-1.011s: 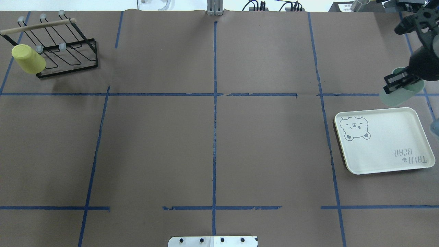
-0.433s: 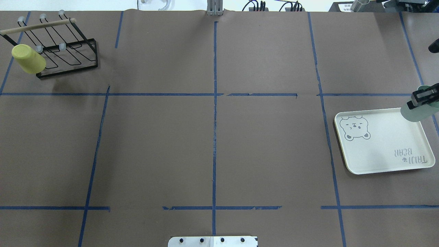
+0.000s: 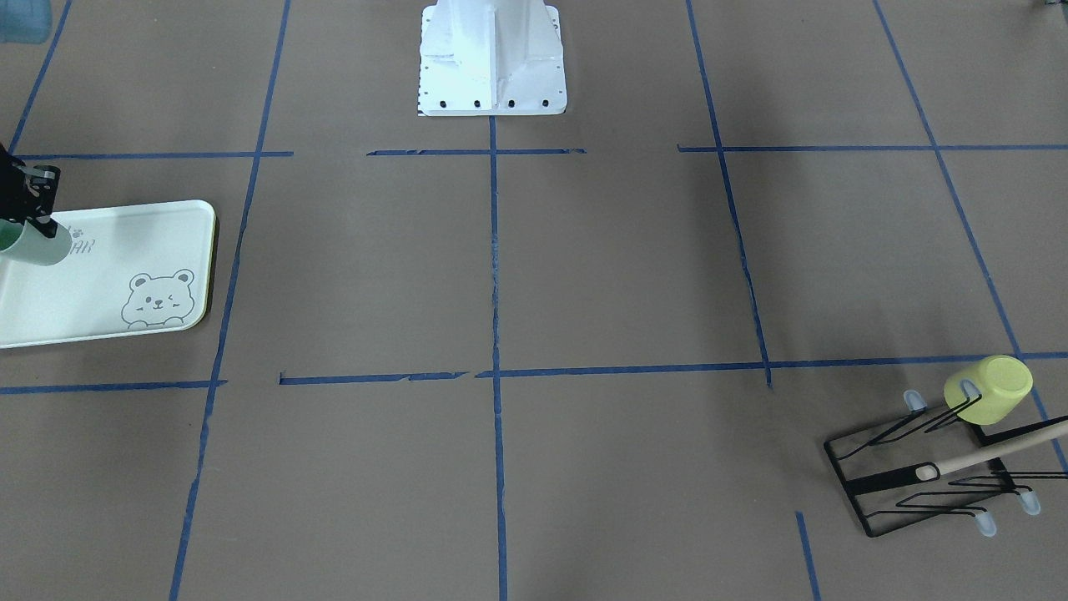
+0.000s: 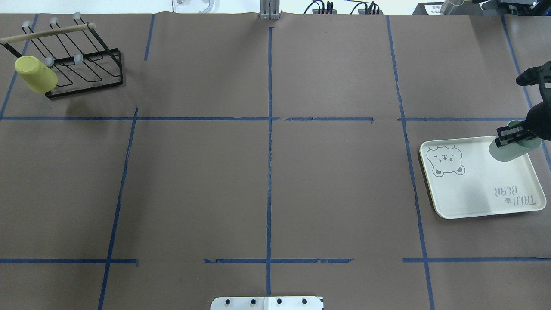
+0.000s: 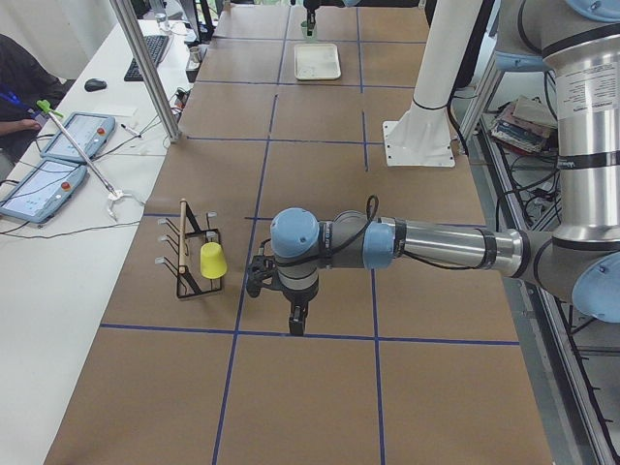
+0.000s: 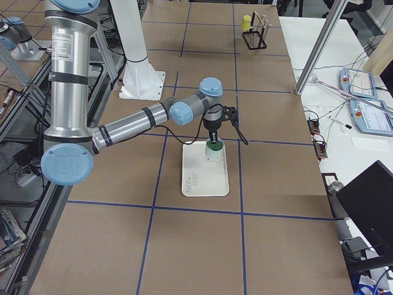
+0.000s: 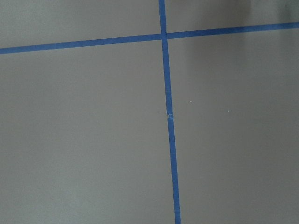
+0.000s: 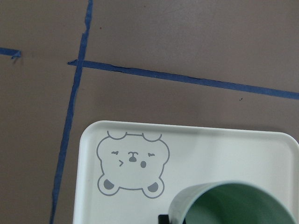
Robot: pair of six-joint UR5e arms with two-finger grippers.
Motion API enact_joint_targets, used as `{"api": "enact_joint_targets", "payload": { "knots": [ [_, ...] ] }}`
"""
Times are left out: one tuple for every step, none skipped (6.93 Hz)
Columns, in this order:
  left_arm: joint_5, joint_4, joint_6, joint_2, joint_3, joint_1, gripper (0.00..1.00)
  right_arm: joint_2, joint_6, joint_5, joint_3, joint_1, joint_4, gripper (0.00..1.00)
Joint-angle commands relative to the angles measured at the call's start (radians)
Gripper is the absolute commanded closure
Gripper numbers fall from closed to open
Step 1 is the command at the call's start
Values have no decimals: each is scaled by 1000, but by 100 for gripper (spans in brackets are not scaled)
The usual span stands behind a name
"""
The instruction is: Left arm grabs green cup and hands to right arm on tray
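Green cup (image 4: 506, 154) clamped in right end effector (image 4: 513, 136) over tray (image 4: 473, 191).

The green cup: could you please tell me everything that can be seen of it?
The green cup is a small, plain, pale mint-green tumbler, plastic by its look, slightly tapered and without a handle. It is upright with its mouth up, and the right wrist view shows a darker green inside. The right gripper holds it, jaws shut on the rim. It is over the tray, at the upper right corner in the overhead view. Its base does not yet touch the tray.
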Motion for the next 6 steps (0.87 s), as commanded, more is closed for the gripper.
{"api": "enact_joint_targets", "payload": {
  "knots": [
    [-1,-1,-12,-2,-1,0,0,-42,89,-58,-43,-79,138,99],
    [-1,-1,-13,-2,-1,0,0,-62,92,-70,-72,-97,200,99],
    [-25,-1,-13,-2,1,0,0,-63,94,-72,-112,-107,241,98],
    [-56,-2,-11,1,1,0,0,-61,94,-95,-132,-122,252,97],
    [-56,-5,-13,3,1,0,0,-59,94,-112,-133,-136,252,92],
    [-56,-5,-11,3,2,0,0,-56,94,-112,-140,-142,252,84]
  ]
}}
